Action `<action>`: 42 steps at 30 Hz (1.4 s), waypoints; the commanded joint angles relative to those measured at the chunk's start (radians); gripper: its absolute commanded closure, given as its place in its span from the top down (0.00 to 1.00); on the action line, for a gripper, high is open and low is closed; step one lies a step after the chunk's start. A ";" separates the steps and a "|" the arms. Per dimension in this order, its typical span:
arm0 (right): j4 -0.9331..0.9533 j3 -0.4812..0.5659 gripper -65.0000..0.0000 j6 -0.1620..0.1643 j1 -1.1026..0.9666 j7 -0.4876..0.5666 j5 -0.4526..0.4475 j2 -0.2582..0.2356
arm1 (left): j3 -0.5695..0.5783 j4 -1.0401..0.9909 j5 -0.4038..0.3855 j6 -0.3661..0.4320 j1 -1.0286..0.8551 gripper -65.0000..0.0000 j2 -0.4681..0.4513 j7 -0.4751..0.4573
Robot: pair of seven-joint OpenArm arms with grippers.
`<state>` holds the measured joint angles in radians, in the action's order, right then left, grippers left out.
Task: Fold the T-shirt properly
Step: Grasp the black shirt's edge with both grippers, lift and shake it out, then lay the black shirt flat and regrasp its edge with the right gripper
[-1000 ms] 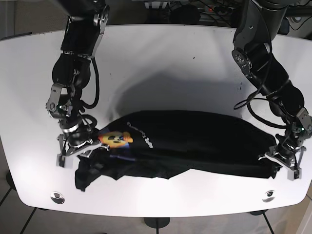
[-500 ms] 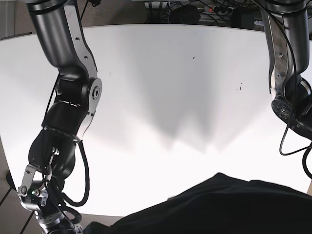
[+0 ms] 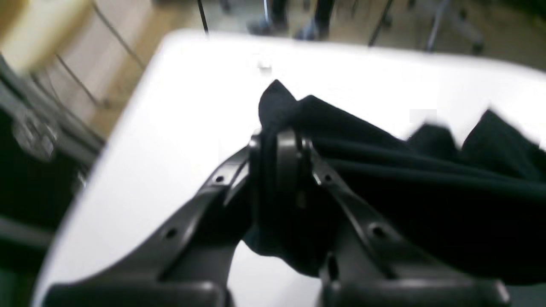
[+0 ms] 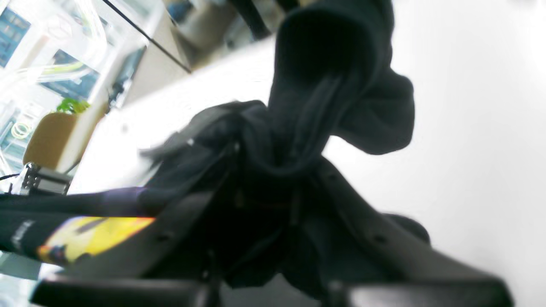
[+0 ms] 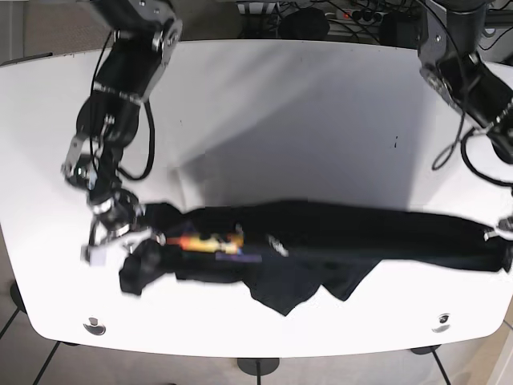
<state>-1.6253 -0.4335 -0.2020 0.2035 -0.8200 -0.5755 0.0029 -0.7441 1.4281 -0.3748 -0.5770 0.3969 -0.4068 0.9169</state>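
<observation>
A black T-shirt is stretched in a long narrow band above the front part of the white table, going from near the left edge almost to the right edge. The two arms hold it at its two ends.

The right gripper is near the front left corner of the table. In the right wrist view its jaws are closed on a bunched piece of the black cloth, and a loose fold of the shirt rises above the jaws and hangs over to one side. A yellow and orange print on the shirt is just beside this gripper, on the left part of the band; the right wrist view shows it also, low on the left.

The left gripper is at the right edge of the table, partly cut by the border of the base view. In the left wrist view its jaws are pressed together on the end of the shirt, and a small tip of cloth stands up above them.

In the middle of the band, a loose part of the shirt hangs lower, toward the front edge, in uneven points. Both wrist views are blurred, so small details of the cloth are not clear.
</observation>
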 commanded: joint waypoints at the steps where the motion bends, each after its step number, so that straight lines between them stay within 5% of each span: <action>1: -0.026 -0.017 0.03 0.002 -0.055 0.044 -0.033 -0.014 | -0.039 0.026 -0.037 0.009 -0.060 0.00 -0.010 -0.038; 10: -0.028 -0.021 0.09 0.002 -0.316 0.043 -0.137 -0.027 | -0.090 0.026 -0.109 0.009 -0.379 0.00 -0.005 -0.126; 16: -0.197 -0.014 0.58 -0.001 -0.456 0.041 -0.136 -0.045 | -0.128 0.024 -0.109 0.007 -0.454 0.00 -0.007 -0.138; 20: -0.332 0.081 0.77 0.002 -0.493 0.041 -0.131 -0.076 | -0.127 0.024 -0.109 0.007 -0.454 0.00 -0.007 -0.138; 26: -0.315 0.204 0.77 0.005 -0.379 0.041 -0.128 -0.174 | -0.125 0.024 -0.109 0.007 -0.454 0.00 -0.007 -0.138; 29: -0.227 0.356 0.77 0.005 -0.290 0.040 -0.107 -0.241 | -0.124 0.024 -0.109 0.007 -0.454 0.00 -0.007 -0.138; 40: 0.009 0.723 0.76 -0.012 -0.072 0.049 0.205 -0.235 | -0.124 0.020 -0.109 0.007 -0.454 0.00 -0.005 -0.137; 42: 0.059 0.734 0.76 -0.049 -0.039 0.051 0.223 -0.218 | -0.124 0.018 -0.109 0.007 -0.464 0.00 -0.005 -0.137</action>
<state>-1.5467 0.3031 -0.2531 0.1406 -0.7906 -0.3443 -0.2169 -0.8631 1.4307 -0.4690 -0.5686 -0.0711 -0.3882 0.8028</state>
